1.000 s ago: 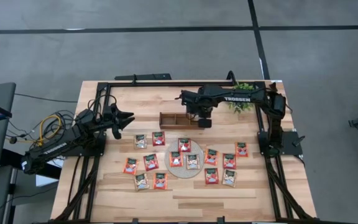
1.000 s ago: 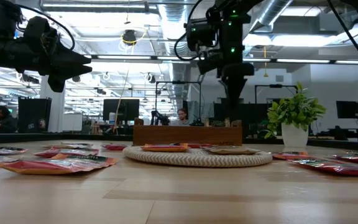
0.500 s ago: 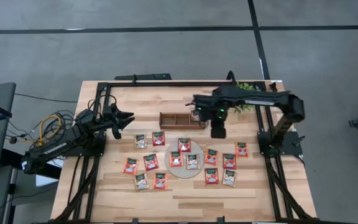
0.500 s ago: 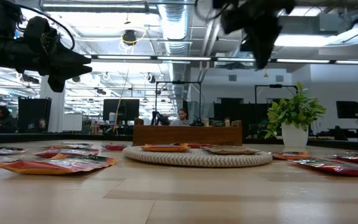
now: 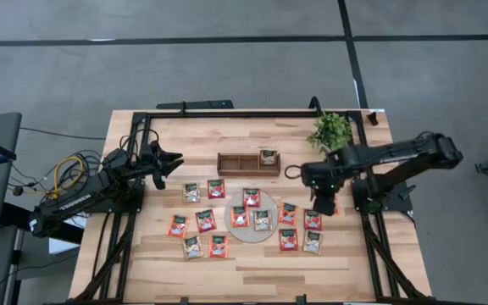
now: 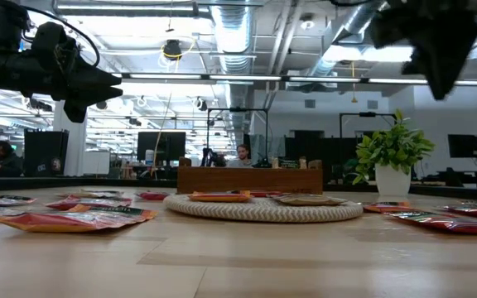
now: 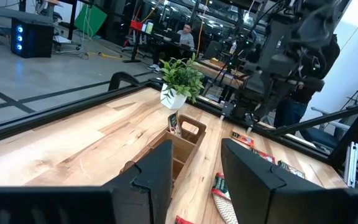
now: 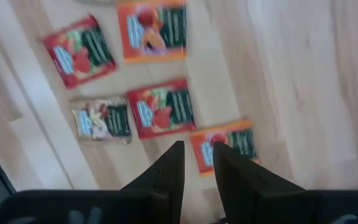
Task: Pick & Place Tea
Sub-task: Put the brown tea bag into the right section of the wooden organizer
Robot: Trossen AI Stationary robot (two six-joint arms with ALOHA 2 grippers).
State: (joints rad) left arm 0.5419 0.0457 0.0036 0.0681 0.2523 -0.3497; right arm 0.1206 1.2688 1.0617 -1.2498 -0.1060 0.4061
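The right gripper [image 5: 327, 206] is held above an orange tea sachet [image 8: 223, 146] so it can be picked; its fingers [image 8: 171, 167] stand slightly apart, empty. One sachet [image 5: 268, 157] lies in the wooden tray [image 5: 231, 164]. The left gripper [image 5: 169, 163] waits, parted.

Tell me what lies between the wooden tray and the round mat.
In the high view, only a bare strip of table separates the wooden tray from the round mat; no sachet lies there.
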